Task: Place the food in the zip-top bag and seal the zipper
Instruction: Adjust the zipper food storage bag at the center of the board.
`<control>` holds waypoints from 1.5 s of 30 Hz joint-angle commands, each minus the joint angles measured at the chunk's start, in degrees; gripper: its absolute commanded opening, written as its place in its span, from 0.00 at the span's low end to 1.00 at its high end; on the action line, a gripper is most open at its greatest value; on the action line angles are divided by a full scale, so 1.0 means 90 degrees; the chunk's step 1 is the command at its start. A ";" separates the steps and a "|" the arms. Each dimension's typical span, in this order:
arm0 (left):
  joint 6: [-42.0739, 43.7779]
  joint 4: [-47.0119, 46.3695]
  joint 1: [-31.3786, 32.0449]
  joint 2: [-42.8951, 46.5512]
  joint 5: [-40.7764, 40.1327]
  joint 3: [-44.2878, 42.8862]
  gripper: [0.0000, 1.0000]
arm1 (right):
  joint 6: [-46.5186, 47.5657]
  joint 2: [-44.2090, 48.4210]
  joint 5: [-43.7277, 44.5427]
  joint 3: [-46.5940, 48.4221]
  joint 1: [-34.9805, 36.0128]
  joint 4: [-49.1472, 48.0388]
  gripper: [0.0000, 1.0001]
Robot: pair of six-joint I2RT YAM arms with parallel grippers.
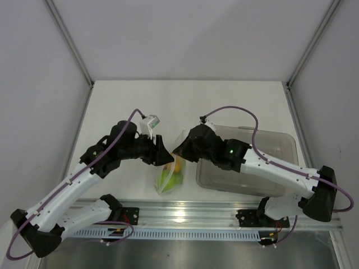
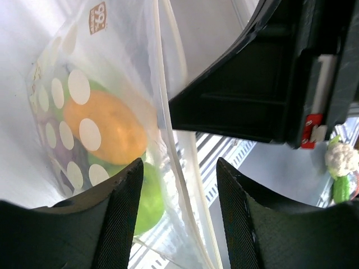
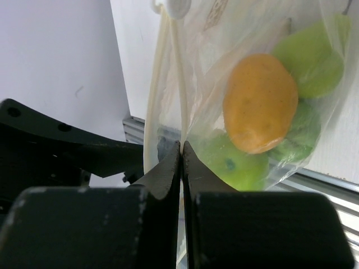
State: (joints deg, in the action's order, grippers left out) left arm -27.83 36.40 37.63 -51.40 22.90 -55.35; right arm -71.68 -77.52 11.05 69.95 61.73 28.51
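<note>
The zip-top bag [image 1: 168, 179] hangs between the two grippers, clear with pale round dots [image 2: 78, 87]. Inside it lies the food: an orange [image 2: 109, 126] [image 3: 261, 103], a yellow-green pear [image 3: 311, 59], a round green fruit [image 3: 235, 165] [image 2: 151, 196] and a dark purple patch of eggplant [image 2: 77, 156]. My right gripper [image 3: 182, 144] [image 1: 178, 147] is shut on the bag's top edge at the zipper [image 3: 178, 73]. My left gripper [image 2: 179, 165] [image 1: 161, 148] stands open. The zipper strip [image 2: 164, 112] runs through the gap without touching either pad.
A rigid clear tub [image 1: 280, 143] sits on the table under my right arm. A toy cauliflower [image 2: 341, 158] lies at the right edge of the left wrist view. The aluminium rail [image 1: 224, 210] crosses just below the bag.
</note>
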 commanded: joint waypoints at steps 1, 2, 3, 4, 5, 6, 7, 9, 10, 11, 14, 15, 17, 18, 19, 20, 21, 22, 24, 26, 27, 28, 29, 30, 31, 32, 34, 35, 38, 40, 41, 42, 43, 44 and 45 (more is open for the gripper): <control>0.0231 0.0066 0.0242 0.0017 -0.0268 0.0008 0.59 | -0.0590 0.0409 0.0471 -0.0155 0.0055 -0.0277 0.00; 0.0241 0.0057 0.0282 0.0027 -0.0346 0.0027 0.59 | -0.0658 0.0429 0.0472 -0.0146 0.0055 -0.0219 0.00; 0.0261 0.0028 0.0330 0.0037 -0.0366 -0.0011 0.60 | -0.0697 0.0449 0.0520 -0.0136 0.0055 -0.0209 0.00; 0.0261 0.0008 0.0360 0.0037 -0.0376 -0.0041 0.60 | -0.0746 0.0429 0.0511 -0.0126 0.0055 -0.0219 0.00; 0.0261 -0.0002 0.0389 0.0037 -0.0405 -0.0031 0.61 | -0.0785 0.0410 0.0482 -0.0116 0.0055 -0.0257 0.00; 0.0280 -0.0011 0.0419 0.0037 -0.0434 -0.0041 0.61 | -0.0824 0.0381 0.0404 -0.0116 0.0055 -0.0277 0.00; 0.0290 -0.0021 0.0467 0.0027 -0.0464 -0.0070 0.61 | -0.0883 0.0303 0.0384 -0.0097 0.0055 -0.0268 0.00; 0.0319 -0.0012 0.0536 -0.0002 -0.0532 -0.0090 0.62 | -0.1078 0.0254 0.0403 -0.0107 0.0103 -0.0277 0.00; 0.0339 -0.0002 0.0613 -0.0012 -0.0668 -0.0129 0.62 | -0.1156 0.0224 0.0432 -0.0107 0.0132 -0.0268 0.00; 0.0368 0.0037 0.0672 -0.0031 -0.0804 -0.0148 0.63 | -0.1311 0.0205 0.0462 -0.0107 0.0152 -0.0239 0.00; 0.0407 0.0223 0.0819 -0.0071 -0.1264 -0.0275 0.63 | -0.1546 0.0205 0.0559 -0.0097 0.0211 -0.0141 0.00; 0.0427 0.0252 0.0858 -0.0100 -0.1371 -0.0208 0.63 | -0.1605 0.0224 0.0637 -0.0087 0.0230 -0.0121 0.00; 0.0436 0.0359 0.0907 -0.0129 -0.1664 -0.0207 0.63 | -0.1790 0.0244 0.0686 -0.0106 0.0230 -0.0034 0.00; 0.0456 0.0369 0.0975 -0.0148 -0.1733 -0.0207 0.63 | -0.1878 0.0244 0.0686 -0.0126 0.0240 -0.0004 0.00; 0.0446 0.0389 0.1014 -0.0158 -0.1927 -0.0207 0.62 | -0.1947 0.0244 0.0696 -0.0145 0.0231 0.0015 0.00; 0.0427 0.0399 0.1063 -0.0168 -0.2025 -0.0226 0.62 | -0.2006 0.0234 0.0696 -0.0146 0.0240 0.0045 0.00; 0.0427 0.0418 0.1131 -0.0188 -0.2104 -0.0227 0.62 | -0.2132 0.0215 0.0677 -0.0146 0.0240 0.0055 0.00; 0.0417 0.0428 0.1151 -0.0188 -0.2182 -0.0227 0.60 | -0.2124 0.0205 0.0667 -0.0136 0.0240 0.0026 0.00; 0.0378 0.0477 0.1190 -0.0178 -0.2435 -0.0246 0.59 | -0.2201 0.0175 0.0686 -0.0097 0.0260 0.0054 0.00; 0.0378 0.0477 0.1220 -0.0139 -0.2515 -0.0266 0.58 | -0.2221 0.0156 0.0686 -0.0097 0.0260 0.0084 0.00; 0.0368 0.0477 0.1249 -0.0139 -0.2515 -0.0295 0.57 | -0.2250 0.0127 0.0706 -0.0087 0.0260 0.0123 0.00; 0.0378 0.0506 0.1259 -0.0168 -0.2515 -0.0305 0.54 | -0.2318 0.0107 0.0716 -0.0058 0.0269 0.0200 0.00; 0.0388 0.0525 0.1288 -0.0188 -0.2727 -0.0324 0.54 | -0.2328 0.0097 0.0754 -0.0067 0.0269 0.0220 0.00; 0.0378 0.0584 0.1356 -0.0178 -0.2797 -0.0392 0.54 | -0.2348 0.0088 0.0774 -0.0058 0.0279 0.0250 0.00; 0.0368 0.0594 0.1405 -0.0178 -0.2865 -0.0412 0.54 | -0.2387 0.0058 0.0803 -0.0048 0.0289 0.0279 0.00; 0.0368 0.0604 0.1454 -0.0159 -0.2953 -0.0432 0.54 | -0.2397 0.0039 0.0842 -0.0038 0.0308 0.0289 0.00; 0.0388 0.0613 0.1561 -0.0139 -0.3022 -0.0500 0.55 | -0.2436 -0.0010 0.0872 -0.0009 0.0318 0.0367 0.00; 0.0397 0.0633 0.1639 -0.0139 -0.3090 -0.0568 0.55 | -0.2465 -0.0030 0.0920 0.0030 0.0338 0.0406 0.00; 0.0407 0.0721 0.1679 -0.0207 -0.3237 -0.0637 0.56 | -0.2524 -0.0020 0.0999 0.0040 0.0377 0.0416 0.00; 0.0407 0.0711 0.1747 -0.0246 -0.3276 -0.0637 0.57 | -0.2534 -0.0020 0.1018 0.0059 0.0377 0.0416 0.00; 0.0407 0.0701 0.1805 -0.0266 -0.3286 -0.0646 0.57 | -0.2534 -0.0030 0.1009 0.0098 0.0387 0.0426 0.00; 0.0407 0.0701 0.1835 -0.0295 -0.3315 -0.0656 0.57 | -0.2543 -0.0030 0.1018 0.0108 0.0387 0.0426 0.00; 0.0456 0.0730 0.1854 -0.0324 -0.3344 -0.0695 0.57 | -0.2543 -0.0030 0.0999 0.0108 0.0387 0.0406 0.00; 0.0475 0.0760 0.1903 -0.0392 -0.3364 -0.0715 0.57 | -0.2553 -0.0020 0.0999 0.0108 0.0387 0.0387 0.00; 0.0485 0.0779 0.1942 -0.0441 -0.3403 -0.0744 0.57 | -0.2553 -0.0030 0.0989 0.0118 0.0387 0.0358 0.00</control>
State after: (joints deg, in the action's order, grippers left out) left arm -24.95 43.03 53.76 -54.11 -5.72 -59.18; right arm -93.17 -77.49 17.19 68.60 64.77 31.62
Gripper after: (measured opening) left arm 0.573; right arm 0.007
